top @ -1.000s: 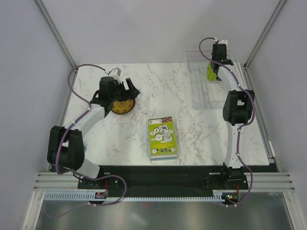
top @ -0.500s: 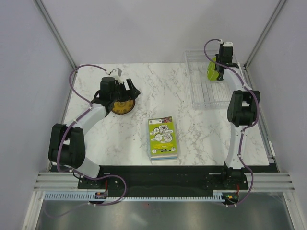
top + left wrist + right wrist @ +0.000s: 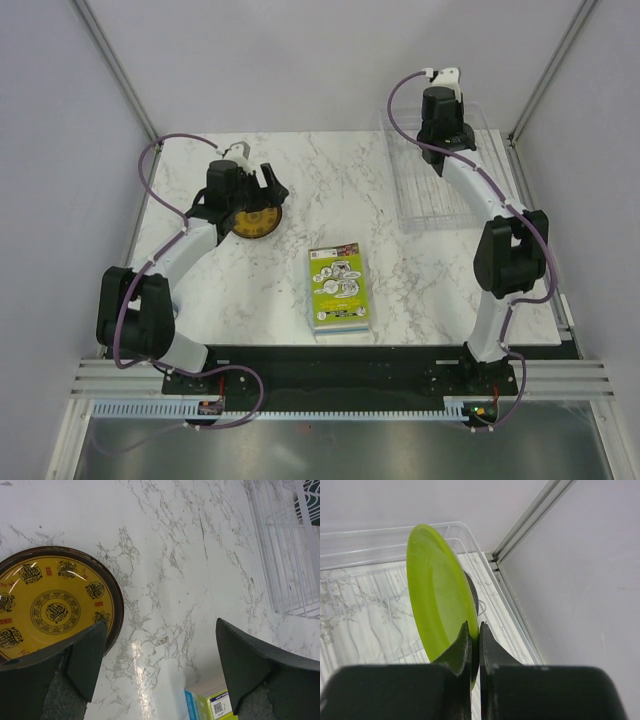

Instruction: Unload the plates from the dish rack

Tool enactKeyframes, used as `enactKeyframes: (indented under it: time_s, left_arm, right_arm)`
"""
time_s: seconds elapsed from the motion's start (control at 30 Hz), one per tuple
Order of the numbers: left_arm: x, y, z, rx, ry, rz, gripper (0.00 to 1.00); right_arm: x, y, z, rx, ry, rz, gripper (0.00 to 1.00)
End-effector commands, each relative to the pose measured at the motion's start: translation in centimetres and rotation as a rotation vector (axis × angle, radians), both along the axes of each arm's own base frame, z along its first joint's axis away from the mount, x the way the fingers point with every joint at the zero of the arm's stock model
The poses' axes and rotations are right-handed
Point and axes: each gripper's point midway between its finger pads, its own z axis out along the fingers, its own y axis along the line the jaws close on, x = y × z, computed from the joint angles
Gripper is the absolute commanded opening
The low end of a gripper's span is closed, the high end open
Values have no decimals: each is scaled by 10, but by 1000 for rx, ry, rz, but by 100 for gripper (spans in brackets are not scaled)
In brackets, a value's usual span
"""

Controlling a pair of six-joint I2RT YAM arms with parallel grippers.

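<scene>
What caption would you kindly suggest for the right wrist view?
Right gripper pinching the rim of a plain lime-green round plate, clear ribbed dish rack behind.

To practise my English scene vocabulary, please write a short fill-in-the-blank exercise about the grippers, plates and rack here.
1. The right gripper holds the plain plate, whose colour is lime ____.
2. The left gripper, by the yellow patterned plate, is wide ____.
3. The dish rack stands at the far ____ corner of the table.
Missing words: green; open; right.
</scene>
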Motion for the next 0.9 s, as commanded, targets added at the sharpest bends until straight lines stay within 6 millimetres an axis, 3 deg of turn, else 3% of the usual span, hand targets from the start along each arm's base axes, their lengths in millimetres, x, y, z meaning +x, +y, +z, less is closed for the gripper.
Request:
enactKeyframes:
  time_s: [0.0,0.07,0.1,0.13,0.17,0.2,0.27,0.3,0.47,0.7,0.87]
  left_arm:
    - [3,2,34,15,-89,2,97]
    - [1,-3,34,-8,-80,-18,99]
    - [1,-7,35,-29,-74,-30,99]
    - [1,-10,36,-47,-75,-41,99]
    - [-1,-17,34,-72,-67,-69,99]
    - [0,-22,41,-106,-86,-78,98]
    - [-3,-29,41,-146,-89,-111,98]
    - [-4,-32,42,-175,-84,-113,98]
    - [-9,-47,45,-268,-107,-177,98]
    - [-15,-63,49,-378,-105,-219,97]
    - [-17,-71,45,-418,-97,-235,97]
  right_arm:
    - [-32,2,45,30,-93,-21,0]
    - [-45,17,49,128,-125,43,0]
    - [-52,25,35,164,-85,84,0]
    - [-56,49,43,286,-116,206,0]
    - [-61,63,41,337,-111,260,0]
    - [-69,75,26,378,-76,301,0]
    - [-86,110,31,502,-84,417,0]
    - [-93,123,20,543,-57,452,0]
    - [-123,185,15,778,-16,615,0]
    - [-139,248,-4,965,26,745,0]
    - [-148,279,-9,1061,43,809,0]
